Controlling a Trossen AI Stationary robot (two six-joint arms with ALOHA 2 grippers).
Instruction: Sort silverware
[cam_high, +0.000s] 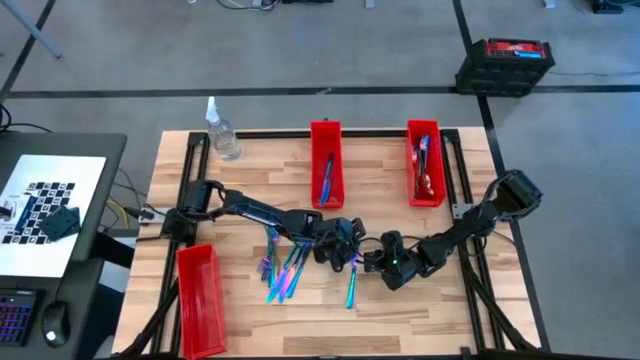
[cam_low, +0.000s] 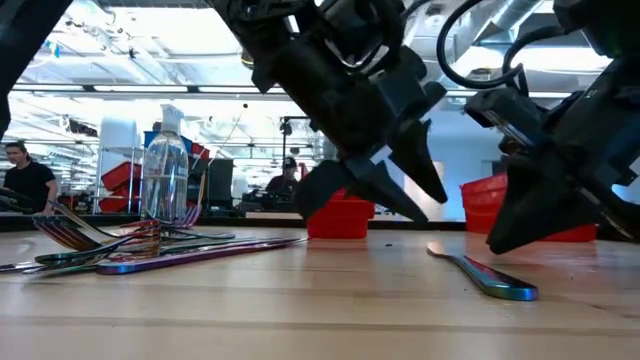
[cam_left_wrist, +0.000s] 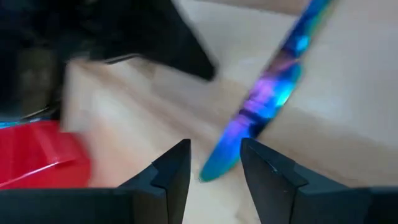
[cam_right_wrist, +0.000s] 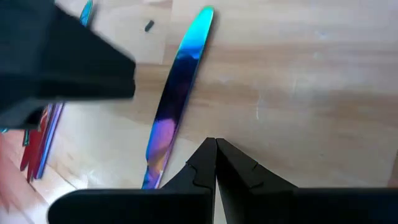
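One iridescent knife (cam_high: 352, 285) lies flat on the wooden table, apart from the rest of the silverware. My left gripper (cam_left_wrist: 214, 149) is open, a finger on either side of the knife's end (cam_left_wrist: 214, 165). In the low view the left gripper (cam_low: 420, 200) hangs above the tabletop. My right gripper (cam_right_wrist: 216, 144) is shut and stands just beside the knife (cam_right_wrist: 177, 87), low over the table (cam_low: 500, 240). A pile of silverware (cam_high: 283, 265) lies on the table left of both grippers.
Two red bins (cam_high: 326, 165) (cam_high: 424, 165) at the far edge each hold some silverware. A third red bin (cam_high: 200, 300) sits at the near left. A spray bottle (cam_high: 222, 135) stands at the far left. Bare wood lies near the front edge.
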